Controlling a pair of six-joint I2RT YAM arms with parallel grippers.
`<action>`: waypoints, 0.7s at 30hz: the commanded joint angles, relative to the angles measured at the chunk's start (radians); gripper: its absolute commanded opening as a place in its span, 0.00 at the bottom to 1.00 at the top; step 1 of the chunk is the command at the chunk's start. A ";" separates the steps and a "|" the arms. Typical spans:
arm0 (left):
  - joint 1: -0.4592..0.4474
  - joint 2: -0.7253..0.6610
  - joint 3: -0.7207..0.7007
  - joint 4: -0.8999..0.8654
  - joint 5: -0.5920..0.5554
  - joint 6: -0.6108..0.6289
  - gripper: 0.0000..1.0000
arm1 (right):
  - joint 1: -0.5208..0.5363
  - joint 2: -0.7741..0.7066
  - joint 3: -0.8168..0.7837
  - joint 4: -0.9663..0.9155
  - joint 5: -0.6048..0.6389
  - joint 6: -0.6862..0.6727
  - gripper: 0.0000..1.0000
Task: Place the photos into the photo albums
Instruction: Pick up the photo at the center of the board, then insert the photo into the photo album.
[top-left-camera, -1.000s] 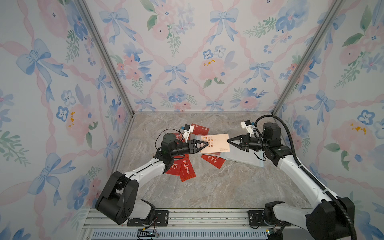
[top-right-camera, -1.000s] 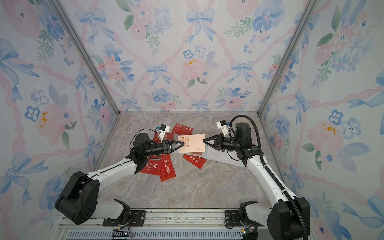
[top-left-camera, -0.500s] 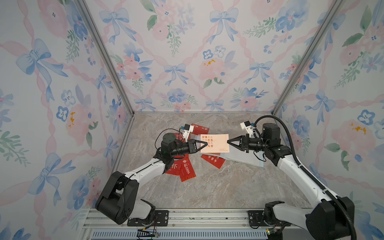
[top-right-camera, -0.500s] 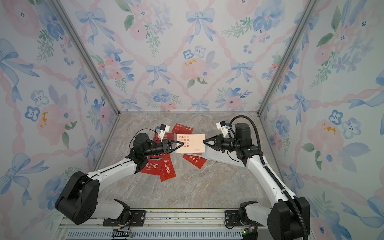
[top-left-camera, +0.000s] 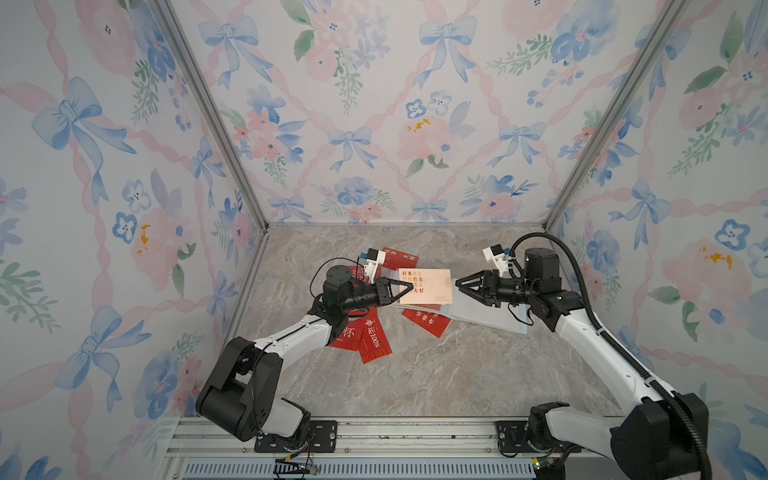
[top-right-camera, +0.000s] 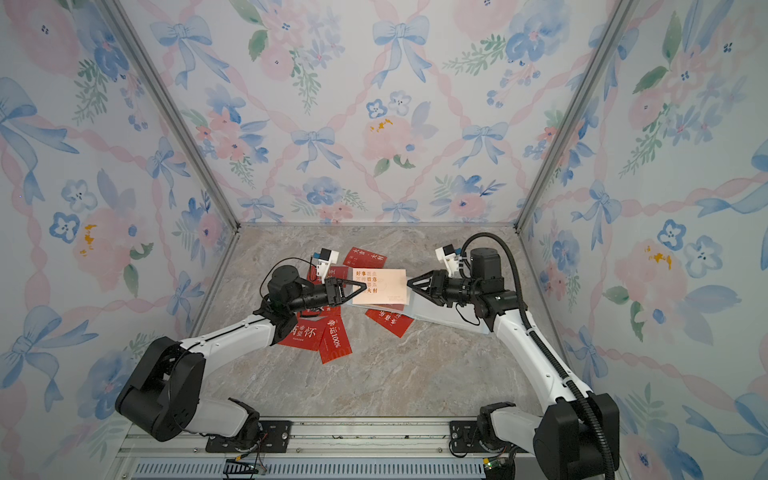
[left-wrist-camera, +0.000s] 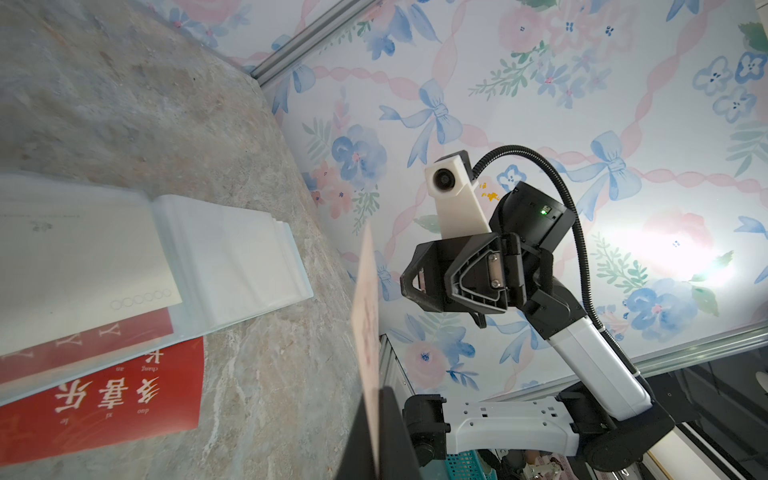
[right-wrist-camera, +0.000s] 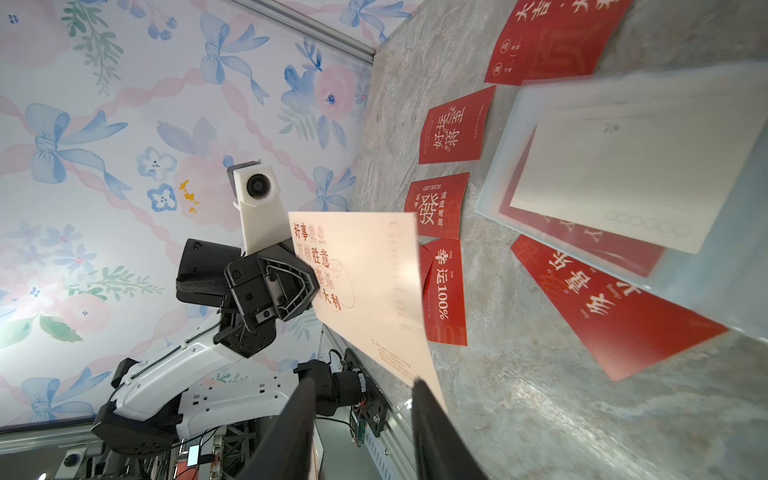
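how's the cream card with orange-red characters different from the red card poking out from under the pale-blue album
Colour: the cream card carries orange-red characters; the red card white ones. Pose: the cream card is lifted, pinched in the left gripper; the red card lies flat on the marble table, partly under the pale-blue album. Both are rectangular cards with Chinese text.

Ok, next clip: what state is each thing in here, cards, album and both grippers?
cream card: off the table, pinched at one end.
left gripper: shut on cream card.
right gripper: open, at the card's far edge.
photo album: lying open on the table, whitish card in its page.
red cards: loose, face up; one partly under the album.
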 joint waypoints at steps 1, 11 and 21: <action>0.012 0.058 0.038 -0.020 0.014 0.010 0.00 | -0.049 0.015 0.003 -0.063 0.084 -0.034 0.42; 0.001 0.330 0.301 -0.229 -0.072 0.169 0.00 | -0.234 0.075 -0.016 -0.236 0.174 -0.208 0.43; -0.018 0.579 0.639 -0.587 -0.101 0.405 0.00 | -0.322 0.124 -0.064 -0.221 0.126 -0.261 0.43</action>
